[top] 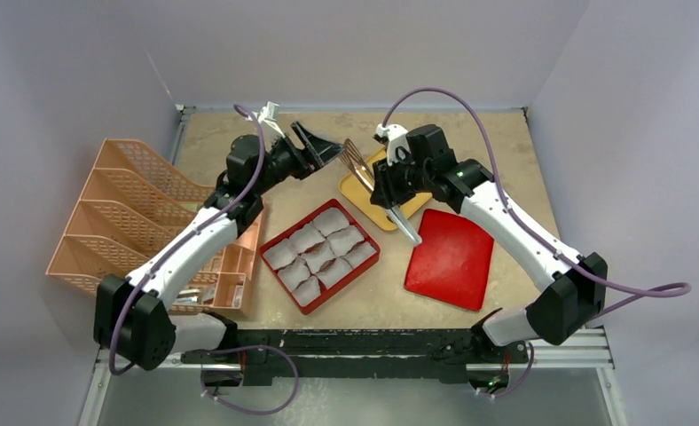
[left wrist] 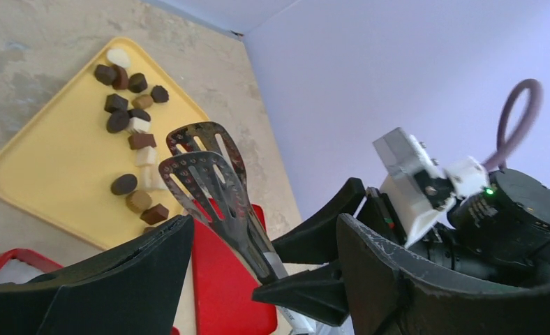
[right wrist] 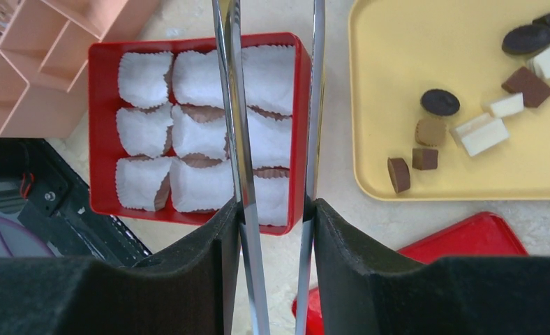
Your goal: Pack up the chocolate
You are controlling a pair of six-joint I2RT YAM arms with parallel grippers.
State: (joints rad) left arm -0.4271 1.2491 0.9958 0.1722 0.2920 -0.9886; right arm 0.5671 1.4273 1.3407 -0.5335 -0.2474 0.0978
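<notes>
Chocolate [left wrist: 141,140]: small dark-brown, light-brown and cream-white pieces, round, oval or block-shaped, lying loose on a yellow tray [left wrist: 56,167]. The pieces form an uneven line across the tray, some touching, others apart.

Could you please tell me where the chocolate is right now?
In the right wrist view, the chocolate lies scattered on the yellow tray at upper right, right of the red box and tongs.
</notes>
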